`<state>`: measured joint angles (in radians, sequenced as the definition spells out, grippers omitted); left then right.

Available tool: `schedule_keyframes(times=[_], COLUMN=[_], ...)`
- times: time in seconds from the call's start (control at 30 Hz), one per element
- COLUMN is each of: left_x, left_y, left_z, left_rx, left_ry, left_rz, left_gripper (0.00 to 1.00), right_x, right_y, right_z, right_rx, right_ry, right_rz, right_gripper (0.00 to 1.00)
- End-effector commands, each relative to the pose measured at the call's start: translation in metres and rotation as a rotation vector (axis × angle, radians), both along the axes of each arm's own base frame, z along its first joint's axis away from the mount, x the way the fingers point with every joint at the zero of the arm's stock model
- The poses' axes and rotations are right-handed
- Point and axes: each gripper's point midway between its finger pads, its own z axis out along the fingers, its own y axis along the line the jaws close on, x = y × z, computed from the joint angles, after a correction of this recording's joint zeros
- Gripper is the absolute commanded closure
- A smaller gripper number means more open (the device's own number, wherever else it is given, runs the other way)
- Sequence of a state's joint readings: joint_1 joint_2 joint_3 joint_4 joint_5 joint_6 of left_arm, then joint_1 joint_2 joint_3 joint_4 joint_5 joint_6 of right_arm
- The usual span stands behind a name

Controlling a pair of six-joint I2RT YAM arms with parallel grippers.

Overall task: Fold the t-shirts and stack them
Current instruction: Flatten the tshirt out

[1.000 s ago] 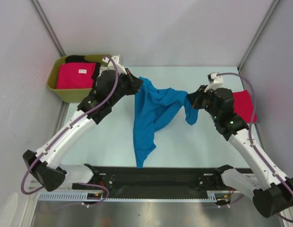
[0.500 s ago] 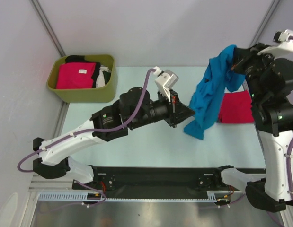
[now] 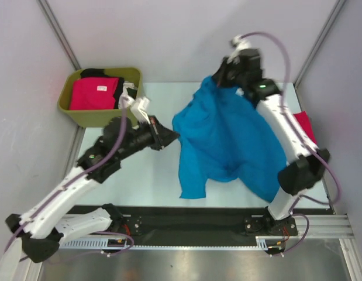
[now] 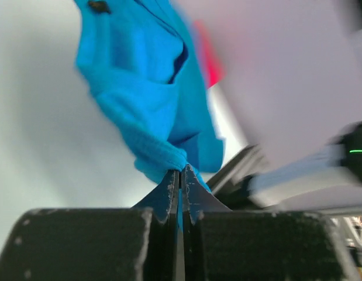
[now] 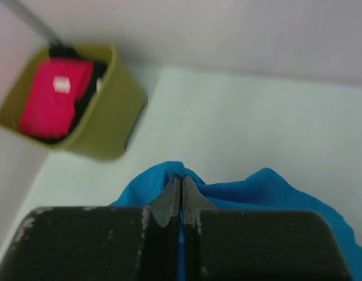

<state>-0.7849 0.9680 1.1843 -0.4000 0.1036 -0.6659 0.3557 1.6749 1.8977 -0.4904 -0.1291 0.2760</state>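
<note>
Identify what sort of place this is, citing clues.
Likely a robotics lab cell: bare grey walls around a pale table, a left arm and right arm holding a blue t-shirt, an olive-green tub.

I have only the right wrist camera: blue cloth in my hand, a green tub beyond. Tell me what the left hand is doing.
Observer: The left hand is shut on a bunched edge of the same blue t-shirt.
Operator: Give me the shirt's lie.
Observer: From the top camera it hangs spread between the left hand and the right hand, its lower part draping toward the near edge of the table.
Operator: Report anything else out there.
Observer: A red t-shirt lies at the table's right edge, partly hidden behind the right arm.
</note>
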Motion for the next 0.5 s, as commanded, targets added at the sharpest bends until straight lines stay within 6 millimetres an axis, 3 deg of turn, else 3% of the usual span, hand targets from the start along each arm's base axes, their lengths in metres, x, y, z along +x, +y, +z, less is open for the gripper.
schedule_keyframes(times=[0.0,0.03,0.07,0.13,0.17,0.23,0.27,0.3,0.37,0.4,0.43,0.47], left_x=[0.015,0.020,0.021,0.035,0.035,0.040,0.038,0.038,0.034,0.033,0.033,0.032], left_y=[0.006,0.012,0.023,0.041,0.049,0.062,0.067,0.071,0.077,0.080,0.084,0.089], left_z=[-0.112,-0.128,-0.158,-0.177,-0.193,-0.200,-0.209,-0.207,-0.216,-0.211,-0.212,-0.218], left_rx=[0.062,0.066,0.098,0.100,0.117,0.111,0.116,0.107,0.094,0.077,0.071,0.082], left_ry=[0.255,0.279,0.328,0.349,0.374,0.380,0.388,0.378,0.389,0.369,0.372,0.376], left_rz=[0.011,0.041,0.081,0.171,0.201,0.261,0.284,0.301,0.335,0.347,0.367,0.393], left_gripper=[1.00,1.00,1.00,1.00,1.00,0.99,1.00,1.00,0.99,1.00,1.00,1.00], right_x=[-0.002,-0.001,0.003,0.004,0.007,0.006,0.008,0.008,0.013,0.019,0.023,0.025], right_y=[0.079,0.094,0.122,0.146,0.166,0.187,0.196,0.208,0.215,0.219,0.220,0.219], right_z=[-0.056,-0.071,-0.097,-0.115,-0.136,-0.147,-0.163,-0.157,-0.161,-0.164,-0.163,-0.166], right_rx=[-0.014,-0.016,-0.020,-0.015,-0.020,-0.014,-0.025,-0.024,-0.041,-0.048,-0.050,-0.060], right_ry=[0.049,0.070,0.104,0.132,0.161,0.172,0.190,0.166,0.155,0.147,0.138,0.142], right_rz=[0.193,0.225,0.275,0.326,0.359,0.394,0.403,0.418,0.401,0.381,0.366,0.348], right_gripper=[1.00,1.00,1.00,1.00,1.00,1.00,1.00,1.00,1.00,1.00,0.96,0.84])
